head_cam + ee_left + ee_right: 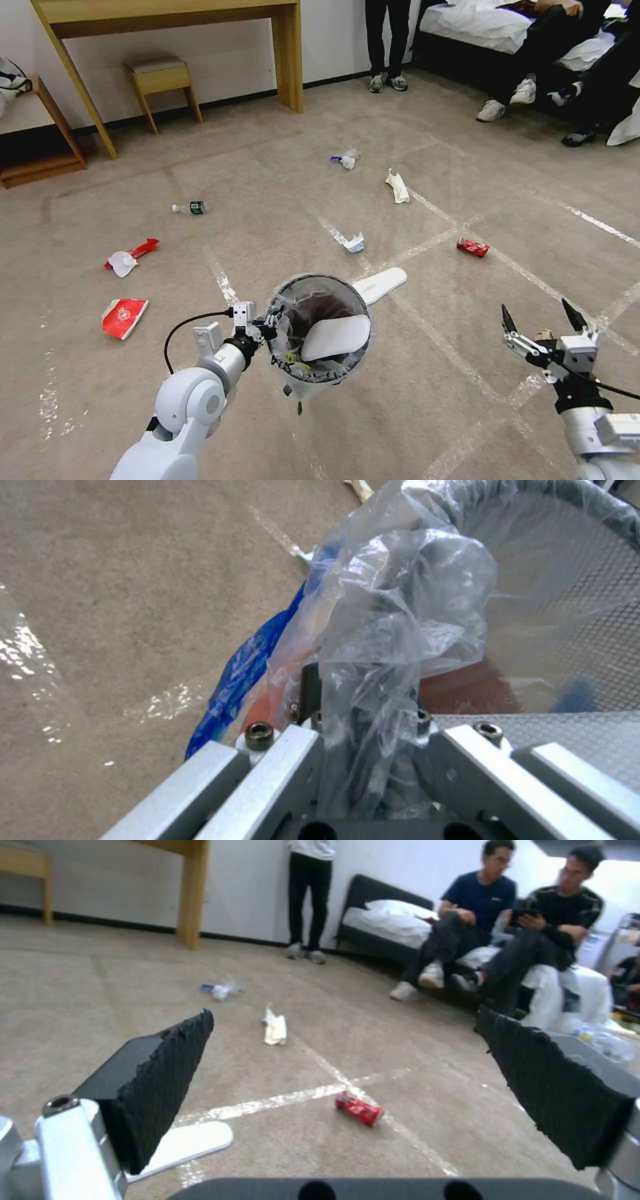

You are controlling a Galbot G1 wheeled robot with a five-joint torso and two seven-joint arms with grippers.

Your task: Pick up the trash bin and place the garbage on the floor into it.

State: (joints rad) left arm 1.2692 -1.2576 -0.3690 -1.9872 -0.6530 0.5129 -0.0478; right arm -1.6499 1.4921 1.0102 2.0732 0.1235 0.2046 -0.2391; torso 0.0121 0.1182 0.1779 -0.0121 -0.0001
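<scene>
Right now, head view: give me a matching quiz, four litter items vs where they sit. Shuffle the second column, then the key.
Items:
1. white slipper
2. crushed red can
3. small bottle
4. red packet

Places:
A. on the floor near the left edge, left of the left arm
B. inside the trash bin, which the left gripper holds by its rim
C. on the carpet ahead of the open right gripper
D. far left, beyond the bin, toward the stool

Pairs: 1-B, 2-C, 3-D, 4-A
</scene>
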